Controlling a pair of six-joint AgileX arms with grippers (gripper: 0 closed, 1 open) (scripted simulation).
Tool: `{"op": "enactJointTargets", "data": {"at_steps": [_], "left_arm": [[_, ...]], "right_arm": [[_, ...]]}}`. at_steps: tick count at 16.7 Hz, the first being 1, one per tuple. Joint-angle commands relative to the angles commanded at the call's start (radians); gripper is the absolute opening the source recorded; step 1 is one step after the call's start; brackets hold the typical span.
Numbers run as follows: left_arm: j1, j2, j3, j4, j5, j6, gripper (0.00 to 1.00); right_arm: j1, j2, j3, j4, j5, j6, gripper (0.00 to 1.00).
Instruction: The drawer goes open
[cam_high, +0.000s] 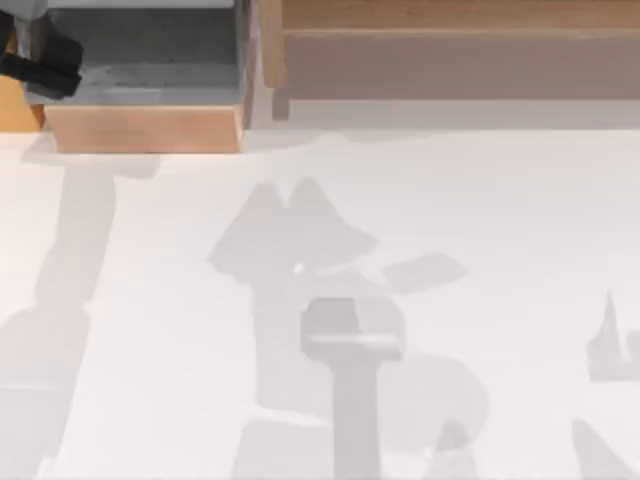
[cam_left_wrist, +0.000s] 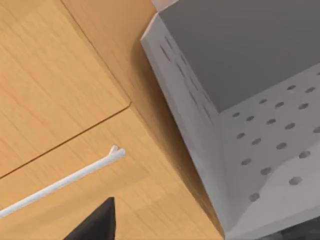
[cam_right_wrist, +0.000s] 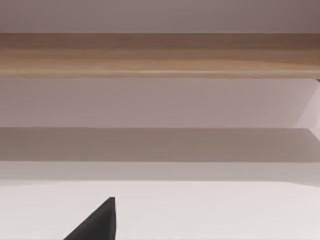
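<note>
While pulled out toward six o'clock, drawer (cam_high: 145, 128) lies broadside at eleven o'clock | left gripper (cam_high: 40, 62) beside it, finger state unclear

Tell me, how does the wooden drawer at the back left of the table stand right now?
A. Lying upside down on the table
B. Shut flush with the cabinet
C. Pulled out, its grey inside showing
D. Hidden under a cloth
C: in the top view the drawer juts out from the cabinet, its grey interior open to view, with the left gripper at its left edge.
</note>
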Motion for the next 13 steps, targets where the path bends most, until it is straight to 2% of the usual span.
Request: {"op": "enactJointTargets", "data": {"at_steps": [7,10,13], "left_arm": [[0.309,0.409,0.171,0.212,0.341,0.564,1.0],[0.396,0.562,0.247,0.294,0.467,0.775,1.0],[0.451,0.673,0.306,0.356,0.559,0.932,1.0]], "right_arm": [[0.0,0.0,0.0,0.0,0.0,0.0,1.0],[0.0,0.0,0.0,0.0,0.0,0.0,1.0],[0.0,0.0,0.0,0.0,0.0,0.0,1.0]]}}
